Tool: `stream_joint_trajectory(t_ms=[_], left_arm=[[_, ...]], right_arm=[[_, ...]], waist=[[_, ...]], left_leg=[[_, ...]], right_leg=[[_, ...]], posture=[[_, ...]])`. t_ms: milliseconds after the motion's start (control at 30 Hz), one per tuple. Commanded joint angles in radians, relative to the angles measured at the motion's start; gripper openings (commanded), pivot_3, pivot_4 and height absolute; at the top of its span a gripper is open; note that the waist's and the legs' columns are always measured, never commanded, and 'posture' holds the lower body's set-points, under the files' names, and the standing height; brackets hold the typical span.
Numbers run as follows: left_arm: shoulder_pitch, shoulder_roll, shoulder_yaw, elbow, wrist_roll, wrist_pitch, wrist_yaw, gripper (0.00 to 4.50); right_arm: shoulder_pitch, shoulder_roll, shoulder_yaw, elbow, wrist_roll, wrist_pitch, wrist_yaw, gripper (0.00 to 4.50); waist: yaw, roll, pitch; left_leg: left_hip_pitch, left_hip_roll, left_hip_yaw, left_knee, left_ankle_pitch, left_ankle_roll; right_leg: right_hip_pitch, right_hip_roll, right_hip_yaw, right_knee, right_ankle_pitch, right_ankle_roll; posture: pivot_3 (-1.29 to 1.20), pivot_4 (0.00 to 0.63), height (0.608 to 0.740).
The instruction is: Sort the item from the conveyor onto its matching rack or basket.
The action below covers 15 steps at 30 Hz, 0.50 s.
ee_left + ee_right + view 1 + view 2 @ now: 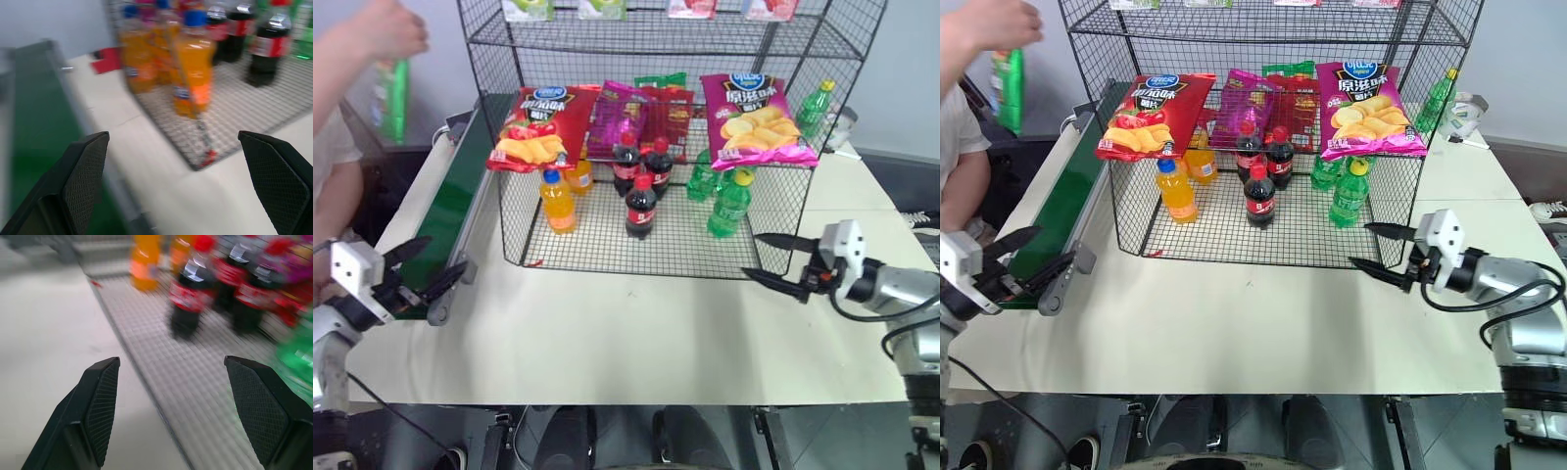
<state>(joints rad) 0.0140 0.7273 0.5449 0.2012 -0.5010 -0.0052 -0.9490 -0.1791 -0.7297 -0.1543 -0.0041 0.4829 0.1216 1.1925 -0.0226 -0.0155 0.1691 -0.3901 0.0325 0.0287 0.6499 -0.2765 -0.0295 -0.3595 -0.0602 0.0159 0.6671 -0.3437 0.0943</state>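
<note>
Both grippers have tapered black fingers (85, 181) with cross-hatched pads. White blocks top the wrists. The silver right arm (901, 286) trails black cables.

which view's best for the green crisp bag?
Left eye view: the green crisp bag hangs from a person's hand left of the conveyor's far end. Right eye view has it too, closer to the frame edge. Wrist views face the rack bottles.

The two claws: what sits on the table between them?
Nothing; in the left eye view, bare cream table runs from the left claw to the right claw. The rack stands further back.
</note>
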Motion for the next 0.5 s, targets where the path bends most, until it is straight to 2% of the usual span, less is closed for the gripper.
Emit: stream_joint_trajectory(t_ms=[33,200,333,433,500], left_arm=[[0.079,0.008,0.087,-0.075,0.031,0.038,0.125,4.5],[0.206,-0.039,0.235,-0.202,-0.014,0.113,0.272,4.5],[0.252,-0.132,0.253,-0.322,-0.001,0.092,0.365,4.5],[0.268,-0.181,0.287,-0.358,0.079,0.054,0.487,4.5],[0.279,-0.209,0.294,-0.378,0.076,0.052,0.518,4.5]], right_arm=[[-0.012,0.013,0.029,-0.122,0.048,0.059,-0.01,3.55],[-0.067,0.029,0.076,-0.187,0.118,0.14,0.027,3.55],[-0.111,0.081,0.119,-0.188,0.122,0.123,0.052,3.55],[-0.144,0.13,0.148,-0.177,0.129,0.112,0.069,3.55],[-0.161,0.151,0.165,-0.155,0.108,0.083,0.085,3.55]], waist=[[0.0,0.0,0.0],[0.002,-0.001,0.0],[0.009,-0.003,-0.001],[0.007,-0.004,-0.002],[0.005,-0.004,-0.002]], left_leg=[[0.0,0.0,0.0,0.0,0.0,0.0],[0.0,0.0,0.0,0.0,0.0,0.0],[0.0,0.0,-0.001,0.0,0.0,0.0],[0.0,-0.001,-0.001,0.0,0.0,0.0],[0.0,-0.001,-0.001,-0.001,0.0,0.0]], right_leg=[[0.0,0.0,0.0,0.0,0.0,0.0],[0.0,-0.001,0.0,0.0,0.0,0.0],[0.001,-0.002,-0.001,-0.001,0.0,0.0],[0.001,-0.003,-0.001,-0.002,0.0,0.0],[0.0,-0.002,-0.001,-0.002,0.0,-0.001]], posture=[[0.0,0.15,0.739],[0.0,0.15,0.739],[0.0,0.15,0.739],[0.0,0.15,0.739],[0.0,0.15,0.739]])
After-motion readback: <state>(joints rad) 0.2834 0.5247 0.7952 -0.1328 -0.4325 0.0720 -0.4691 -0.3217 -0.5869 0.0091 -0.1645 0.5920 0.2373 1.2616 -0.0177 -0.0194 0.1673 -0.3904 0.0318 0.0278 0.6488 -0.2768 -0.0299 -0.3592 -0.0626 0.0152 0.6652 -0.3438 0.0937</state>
